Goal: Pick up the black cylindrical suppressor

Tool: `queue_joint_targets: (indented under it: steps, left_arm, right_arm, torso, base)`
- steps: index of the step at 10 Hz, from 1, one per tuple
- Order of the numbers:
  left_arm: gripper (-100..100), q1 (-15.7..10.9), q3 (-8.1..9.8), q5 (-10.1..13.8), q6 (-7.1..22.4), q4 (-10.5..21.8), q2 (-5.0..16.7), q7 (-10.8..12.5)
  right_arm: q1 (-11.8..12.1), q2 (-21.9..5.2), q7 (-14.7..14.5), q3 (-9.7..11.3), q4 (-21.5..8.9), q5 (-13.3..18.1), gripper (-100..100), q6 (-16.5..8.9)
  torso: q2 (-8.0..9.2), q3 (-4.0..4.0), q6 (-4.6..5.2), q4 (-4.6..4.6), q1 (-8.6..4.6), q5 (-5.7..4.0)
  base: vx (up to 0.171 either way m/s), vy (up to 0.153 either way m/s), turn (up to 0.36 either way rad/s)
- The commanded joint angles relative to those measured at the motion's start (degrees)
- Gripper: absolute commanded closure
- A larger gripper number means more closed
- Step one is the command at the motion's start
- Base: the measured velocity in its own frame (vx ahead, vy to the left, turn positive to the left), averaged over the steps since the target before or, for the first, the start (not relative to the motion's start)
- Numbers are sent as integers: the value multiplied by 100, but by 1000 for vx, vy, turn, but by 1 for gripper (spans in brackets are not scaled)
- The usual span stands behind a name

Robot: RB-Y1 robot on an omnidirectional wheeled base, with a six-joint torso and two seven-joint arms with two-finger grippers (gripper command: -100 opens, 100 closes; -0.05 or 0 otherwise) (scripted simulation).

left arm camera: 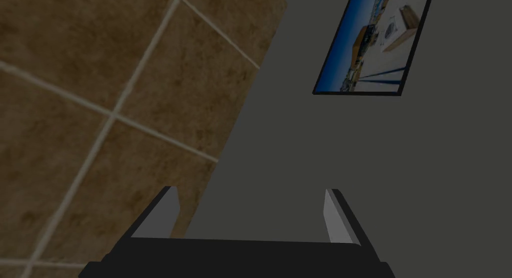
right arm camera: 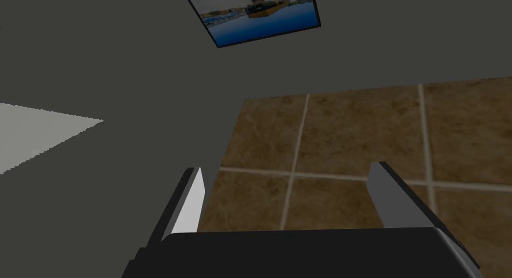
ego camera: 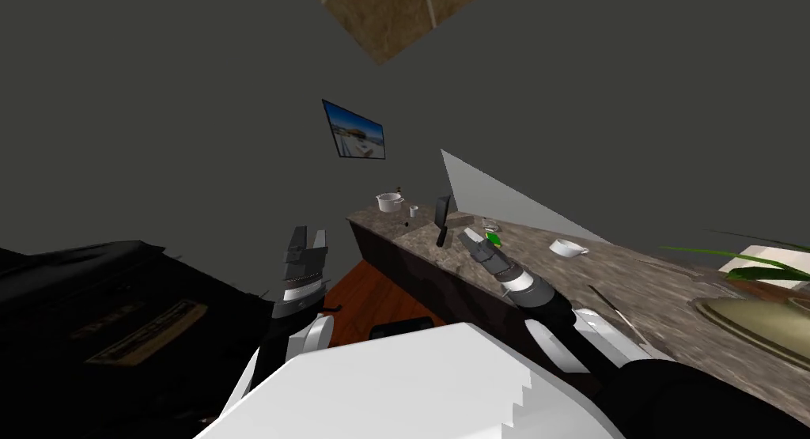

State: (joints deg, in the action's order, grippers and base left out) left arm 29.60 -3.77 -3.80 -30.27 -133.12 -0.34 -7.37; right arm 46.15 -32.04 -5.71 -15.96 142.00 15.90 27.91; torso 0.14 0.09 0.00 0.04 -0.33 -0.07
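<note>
Black cylindrical suppressor (ego camera: 443, 217) upright on mottled stone counter (ego camera: 633, 278) — right gripper (ego camera: 470, 236) beside it, left gripper (ego camera: 308, 235) aloft, both spread.

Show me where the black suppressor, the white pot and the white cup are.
black suppressor (ego camera: 443, 214), head view, upper body.
white pot (ego camera: 388, 203), head view, side wall.
white cup (ego camera: 563, 248), head view, side wall.

head: slightly down, rolled, over counter (ego camera: 633, 284) | wrists: both upward, sharing wall picture (left arm camera: 372, 44), brown tiles (left arm camera: 100, 114)
</note>
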Motion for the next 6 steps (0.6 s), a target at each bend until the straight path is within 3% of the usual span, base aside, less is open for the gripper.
queue_joint_targets:
  steps: [1, 3, 4, 5, 6]
  left_arm:
    - [0, 0, 0, 0, 0, 0, 0, 0]
    - [0, 1, 0, 0, 0, 0, 0, 0]
    - [0, 1, 0, 0, 0, 0, 0, 0]
    - [0, 2, 1, 0, 0, 0, 0, 0]
    - [0, 1, 0, 0, 0, 0, 0, 0]
  right_arm:
    - [75, -157, -93, -26, -55, 200, -100, -5]
    - [466, -534, -310, -251, -170, 592, -100, -35]
    - [493, -625, -310, -251, -170, 709, -100, -35]
    - [718, -836, -424, -355, -252, 907, -100, -58]
    - [718, -864, -424, -355, -252, 981, -100, -58]
  torso:
    - [0, 0, 0, 0, 0, 0]
    - [-12, -7, 0, -2, 3, 0]
    - [-14, -8, 0, -3, 0, 0]
    - [-17, -9, 5, -3, 2, -1]
    - [-21, -12, -1, -4, 3, 0]
  base:
    - [-49, -41, 251]
    - [-39, -31, 371]
    - [-30, -33, 218]
    - [-26, -24, 383]
    - [-17, -24, 198]
